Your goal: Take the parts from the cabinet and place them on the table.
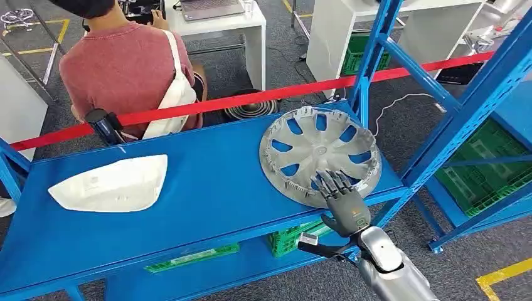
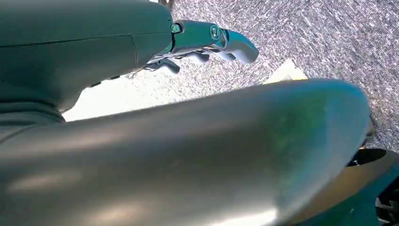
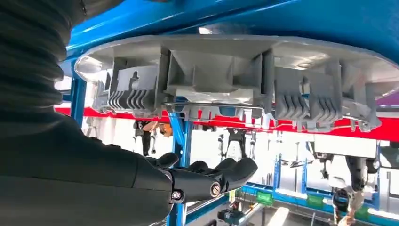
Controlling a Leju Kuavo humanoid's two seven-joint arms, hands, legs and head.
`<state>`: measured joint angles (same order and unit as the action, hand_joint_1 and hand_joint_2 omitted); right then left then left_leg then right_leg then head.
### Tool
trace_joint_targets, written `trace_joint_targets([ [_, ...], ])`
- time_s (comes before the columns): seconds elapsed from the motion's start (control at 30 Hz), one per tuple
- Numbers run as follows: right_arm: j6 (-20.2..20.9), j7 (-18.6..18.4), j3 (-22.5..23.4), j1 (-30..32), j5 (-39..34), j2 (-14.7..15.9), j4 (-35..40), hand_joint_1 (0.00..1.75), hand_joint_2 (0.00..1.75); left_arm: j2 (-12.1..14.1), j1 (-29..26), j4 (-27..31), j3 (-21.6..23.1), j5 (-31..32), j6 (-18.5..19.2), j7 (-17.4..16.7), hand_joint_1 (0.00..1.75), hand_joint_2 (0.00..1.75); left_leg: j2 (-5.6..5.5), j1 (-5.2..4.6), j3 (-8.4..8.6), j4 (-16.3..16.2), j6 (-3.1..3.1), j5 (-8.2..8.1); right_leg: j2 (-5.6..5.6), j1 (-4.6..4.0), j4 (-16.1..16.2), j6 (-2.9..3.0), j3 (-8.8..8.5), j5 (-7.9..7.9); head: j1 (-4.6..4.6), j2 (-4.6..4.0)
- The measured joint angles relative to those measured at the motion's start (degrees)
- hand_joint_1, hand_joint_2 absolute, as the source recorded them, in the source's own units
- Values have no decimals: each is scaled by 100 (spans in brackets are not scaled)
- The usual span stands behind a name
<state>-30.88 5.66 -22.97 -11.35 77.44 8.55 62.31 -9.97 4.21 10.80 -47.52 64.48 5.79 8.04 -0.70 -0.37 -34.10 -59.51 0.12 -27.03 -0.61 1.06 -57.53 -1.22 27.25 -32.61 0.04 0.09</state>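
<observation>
A silver wheel cover [image 1: 320,150] lies inner side up at the right end of the blue shelf board [image 1: 213,188]. My right hand [image 1: 342,200] reaches over its near rim with fingers spread and straight. In the right wrist view a gap shows between the hand [image 3: 207,176] and the wheel cover's ribbed rim [image 3: 226,70], and nothing is held. A white curved plastic part [image 1: 113,183] lies at the shelf's left end. My left hand [image 2: 207,44] hangs over grey carpet, fingers loosely apart and holding nothing.
Blue rack uprights [image 1: 370,56] and a diagonal brace stand right of the wheel cover. A person [image 1: 125,75] sits with their back to the shelf, behind a red tape [image 1: 251,99]. Green crates [image 1: 295,237] sit on the lower shelf, with another [image 1: 495,169] at the right.
</observation>
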Motion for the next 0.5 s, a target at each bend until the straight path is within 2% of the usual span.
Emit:
trace_joint_targets([
  [0.5,0,15,42,49,2,-20,-33,0,175,-2,1,0,0,70,24,-15,0,0,-1,0,0,0,0,0,1,1,0,-2,0,1,0,0],
])
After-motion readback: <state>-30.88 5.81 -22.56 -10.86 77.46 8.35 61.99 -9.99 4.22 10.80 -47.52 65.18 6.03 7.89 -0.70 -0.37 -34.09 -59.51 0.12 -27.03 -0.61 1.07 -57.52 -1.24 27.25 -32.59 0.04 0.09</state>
